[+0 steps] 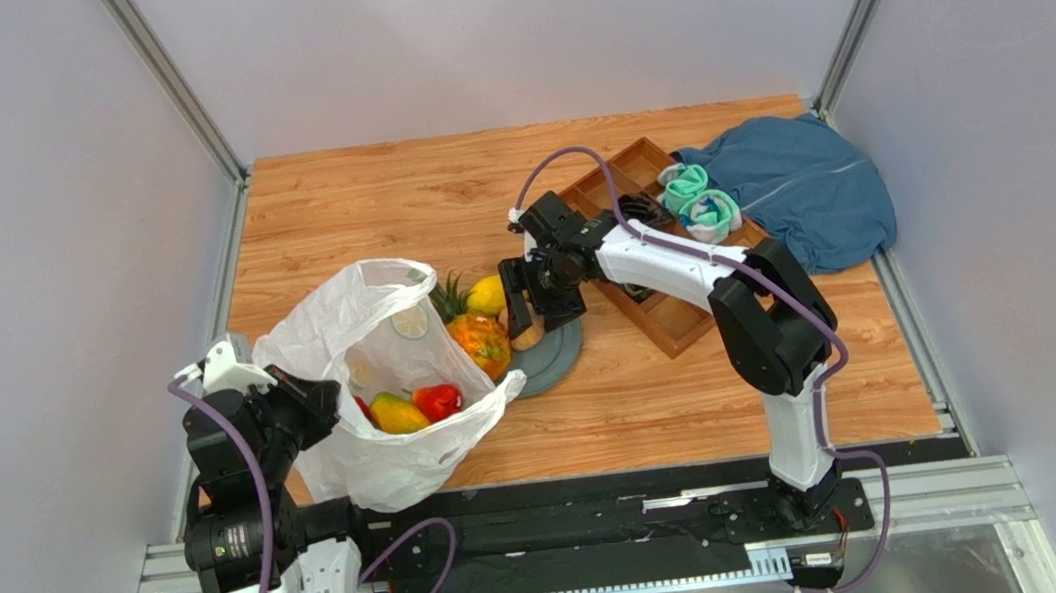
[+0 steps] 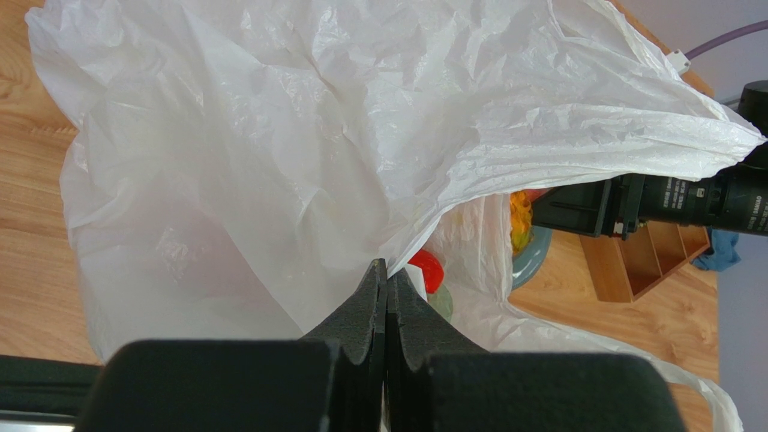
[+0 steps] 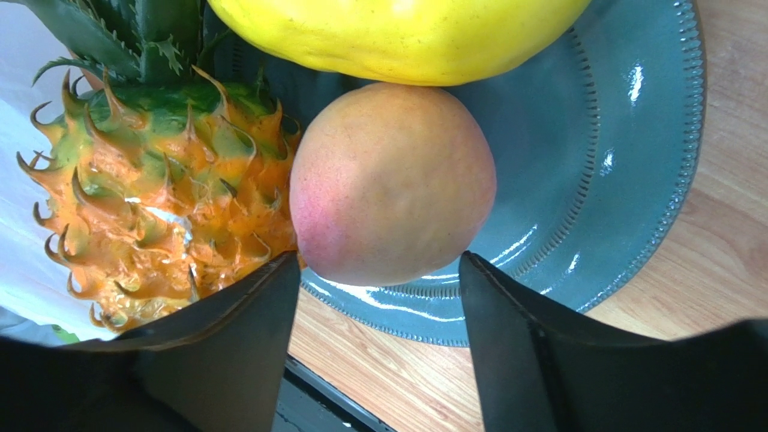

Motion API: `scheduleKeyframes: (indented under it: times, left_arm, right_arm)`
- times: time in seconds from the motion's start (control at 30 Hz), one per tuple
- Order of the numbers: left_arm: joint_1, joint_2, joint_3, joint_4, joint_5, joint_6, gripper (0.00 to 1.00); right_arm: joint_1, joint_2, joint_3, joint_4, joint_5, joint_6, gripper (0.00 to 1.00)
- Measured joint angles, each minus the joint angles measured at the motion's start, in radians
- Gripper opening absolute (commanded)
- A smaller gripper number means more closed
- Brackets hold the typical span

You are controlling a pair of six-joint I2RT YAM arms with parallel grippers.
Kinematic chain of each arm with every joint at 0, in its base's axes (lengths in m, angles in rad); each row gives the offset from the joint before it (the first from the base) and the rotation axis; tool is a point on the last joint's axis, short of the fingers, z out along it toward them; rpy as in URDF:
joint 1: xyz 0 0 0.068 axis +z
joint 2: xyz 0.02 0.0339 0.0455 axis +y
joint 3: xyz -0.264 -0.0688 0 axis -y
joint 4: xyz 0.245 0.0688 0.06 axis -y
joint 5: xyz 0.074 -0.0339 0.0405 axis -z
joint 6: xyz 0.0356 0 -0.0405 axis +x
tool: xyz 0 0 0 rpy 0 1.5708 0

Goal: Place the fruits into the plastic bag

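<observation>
The plastic bag [image 2: 270, 135] spreads out ahead of the left gripper [image 2: 386, 270], whose jaws are pressed together on a fold of its rim. A mango [image 1: 397, 412] and a red fruit [image 1: 438, 400] lie inside. The right gripper [image 3: 379, 261] stands with jaws apart over the teal plate [image 3: 613, 180]. The pineapple [image 3: 171, 207] lies beside one finger, a yellow fruit [image 3: 397, 31] lies beyond the fingertips, and the peach [image 3: 392, 180] sits between the fingers.

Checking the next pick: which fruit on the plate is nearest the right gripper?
The round orange-pink peach, centred before the right gripper; spiky pineapple beside, yellow fruit beyond.
</observation>
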Motion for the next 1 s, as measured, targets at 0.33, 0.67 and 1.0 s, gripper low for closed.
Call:
scheduleKeyframes:
  times: [0.33,0.67,1.0]
  left_arm:
    - [0.000,0.000,0.000,0.000,0.000,0.000,0.00]
    - [0.000,0.000,0.000,0.000,0.002,0.000,0.00]
    - [0.000,0.000,0.000,0.000,0.003,0.000,0.00]
  right_arm:
    - [0.000,-0.009,-0.008,0.014,0.012,-0.022,0.44]
    - [0.000,-0.070,-0.064,0.009,0.077,-0.068,0.41]
    - [0.000,-0.164,-0.101,0.009,0.103,-0.093,0.51]
